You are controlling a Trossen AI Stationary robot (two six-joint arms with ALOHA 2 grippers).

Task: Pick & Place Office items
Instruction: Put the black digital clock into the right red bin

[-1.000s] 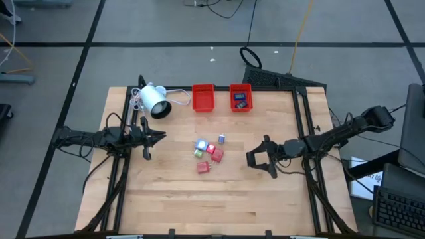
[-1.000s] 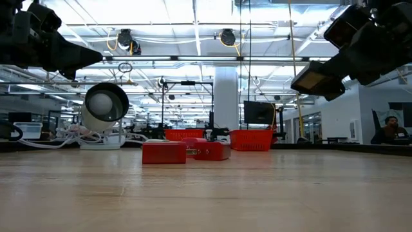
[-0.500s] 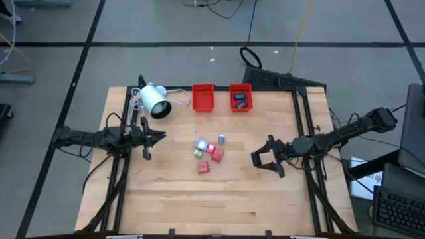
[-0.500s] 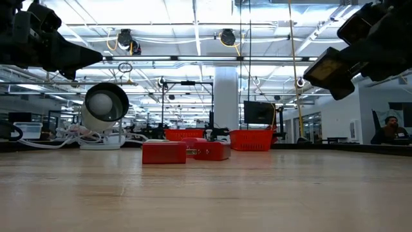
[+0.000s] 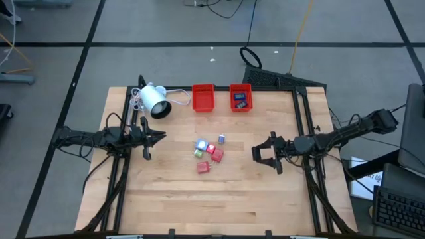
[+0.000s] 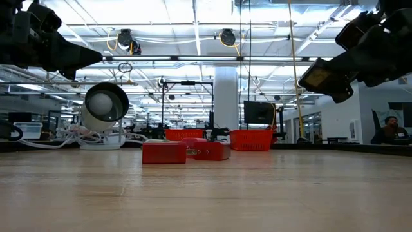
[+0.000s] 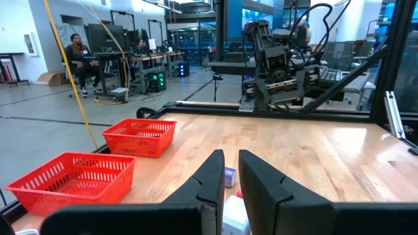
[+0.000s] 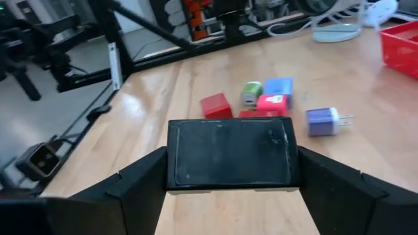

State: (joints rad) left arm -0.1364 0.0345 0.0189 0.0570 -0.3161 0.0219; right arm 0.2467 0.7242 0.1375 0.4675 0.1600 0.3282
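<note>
I had the right gripper (image 5: 263,154) above the table (image 5: 265,206), to the right of the cluster of office items (image 5: 208,153), its fingers spread around a flat black block (image 8: 228,155) clamped between them. The left gripper (image 5: 154,137) waited at the left side, fingers pressed together on nothing. The small items lay near the table's middle, with the two red trays (image 5: 203,97) at the far edge.

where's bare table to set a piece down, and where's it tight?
Free: the whole near strip of table below the office items, and the gap between them and the right tool, which holds a black slab. Tight: the cluster itself and the far edge with the lamp and two red trays.
</note>
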